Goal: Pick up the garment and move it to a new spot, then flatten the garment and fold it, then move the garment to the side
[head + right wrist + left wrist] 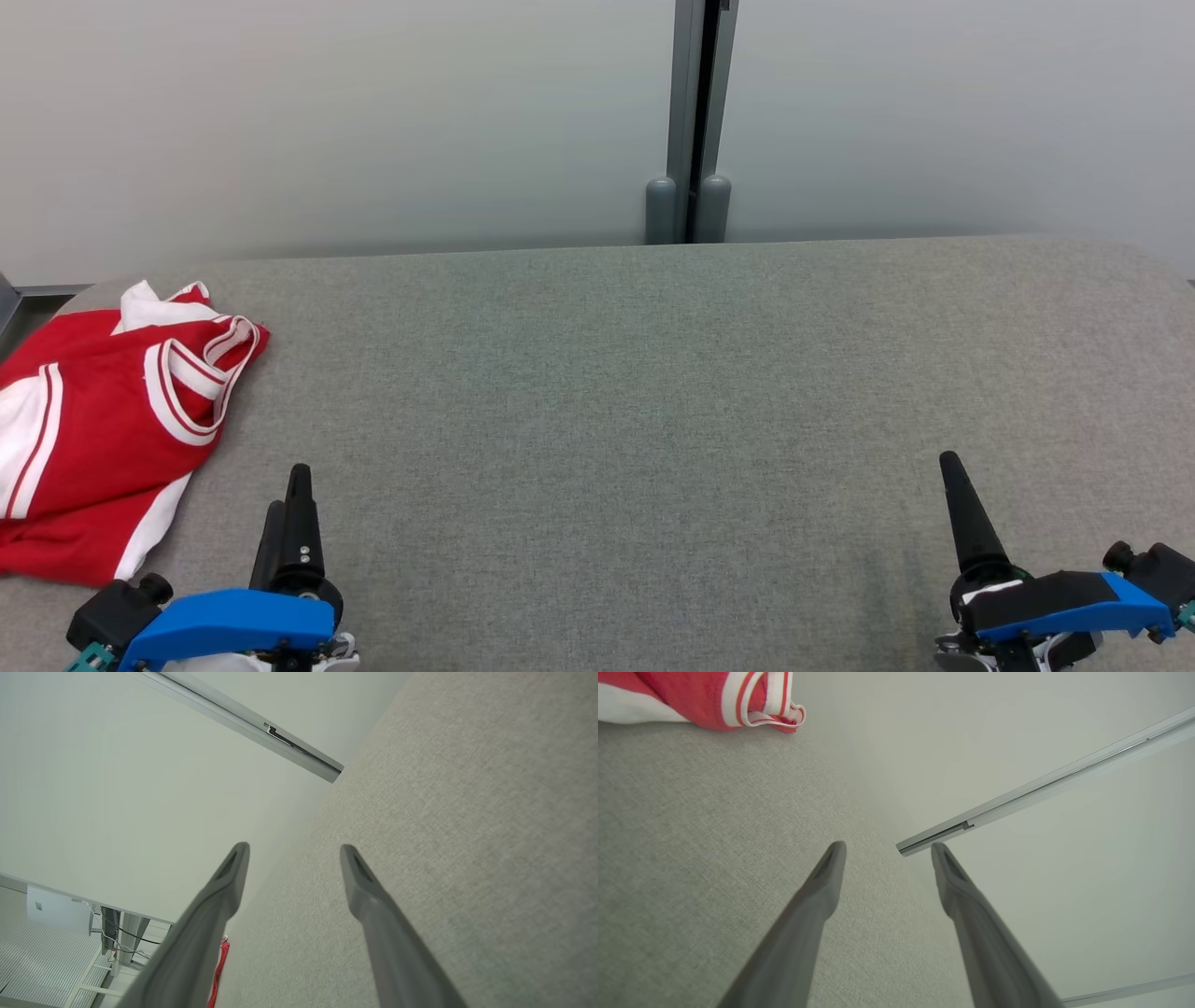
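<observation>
- so the garment (pixel 93 420) is a red thing with white stripes and trim; it sits bunched up at the far left end of the table (pixel 607 392), folds lapping over each other, one striped opening turned toward the middle of the table
- part of it runs past the left edge of the head view, so I can't tell how it lies out there
- the table is a grey woven surface with rounded corners; from the garment across to the right end it's flat grey cloth
- left gripper (pixel 888 848) has its jaws spread wide with nothing between them; in its wrist view the two fingers (pixel 817 896) point over the grey cloth toward the wall (pixel 327 121), and the garment's striped hem peeks in at the top left corner
- in the head view that gripper sits at the lower left, just beside the garment's near right edge but not touching it
- right gripper (pixel 294 847) is spread wide too, holding nothing; it's at the lower right in the head view, well apart from the garment
- low in the right wrist view there's a thin red sliver (pixel 218 970) next to one finger; too small to say what part it is
- behind the table the wall is pale, with a grey post (pixel 695 121) running up it; two rounded grey caps (pixel 686 210) sit at the post's foot, right at the table's back edge
</observation>
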